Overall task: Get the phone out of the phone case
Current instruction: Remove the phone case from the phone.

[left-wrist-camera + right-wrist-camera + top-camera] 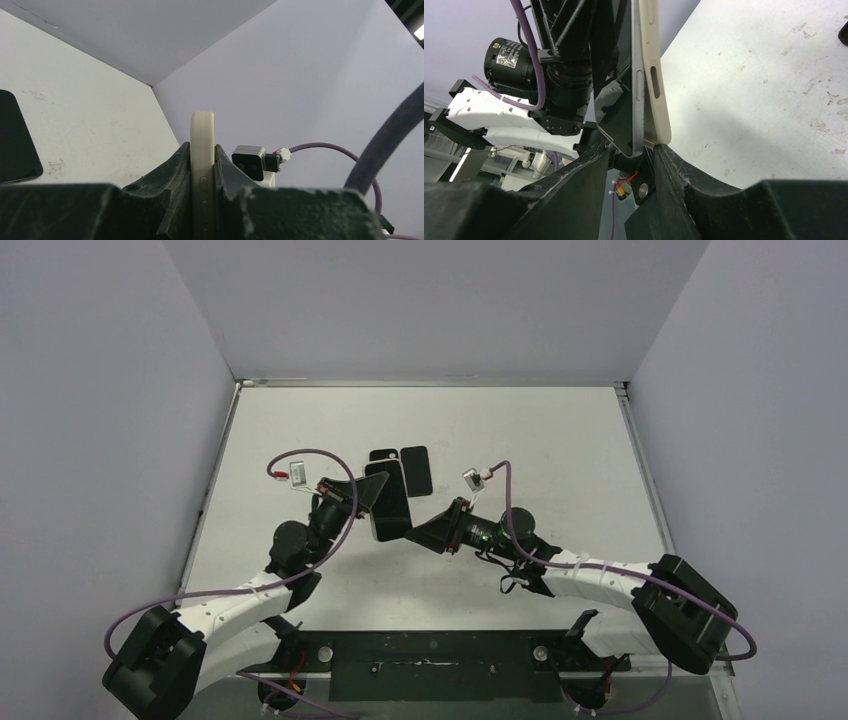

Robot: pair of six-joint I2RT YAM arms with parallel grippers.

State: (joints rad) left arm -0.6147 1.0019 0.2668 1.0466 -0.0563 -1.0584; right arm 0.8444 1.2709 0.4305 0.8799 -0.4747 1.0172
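Note:
The phone [388, 502], dark-screened in a cream case, is held up on edge above the table's middle. My left gripper [360, 495] is shut on it; the left wrist view shows the cream case's edge [202, 150] with side buttons clamped between both fingers of the left gripper [202, 165]. My right gripper [420, 532] is open at the phone's lower corner. In the right wrist view the dark phone [624, 90] has split away from the cream case [656, 85] at that corner, which sits at the tips of the right gripper [631, 150]. The right fingertip [664, 150] touches the case's corner.
Two dark phones lie flat on the white table behind the held one [417, 470] [382, 456]; one shows at the left of the left wrist view [15, 140]. White walls enclose the table on three sides. Purple cables loop over both wrists.

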